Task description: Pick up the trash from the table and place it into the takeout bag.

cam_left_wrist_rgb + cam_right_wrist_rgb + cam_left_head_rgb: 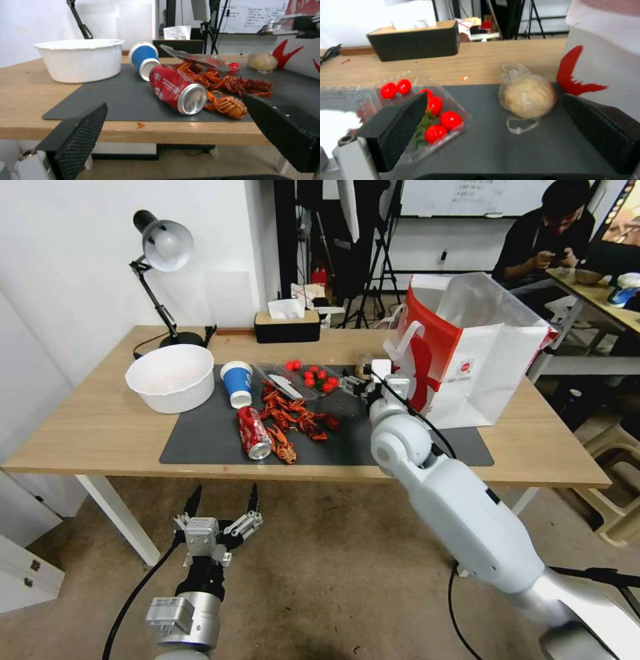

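Note:
On the table's (100, 433) dark mat lie a red soda can (254, 432) on its side, a blue paper cup (237, 383) and a heap of red crayfish shells (297, 420). A small clear plastic bag (526, 100) holding a round bun rests on the mat beside the takeout bag (480, 373), which stands open at the right. My right gripper (353, 381) hovers open just short of that small bag, its fingers (400, 125) spread wider than it. My left gripper (224, 493) hangs open in front of the table's front edge, facing the can (176, 90).
A white bowl (172, 378) stands at the mat's left end. A clear tray of cherry tomatoes (436, 117) lies left of the bagged bun. A tissue box (287, 323) and a desk lamp (163, 253) stand at the back edge.

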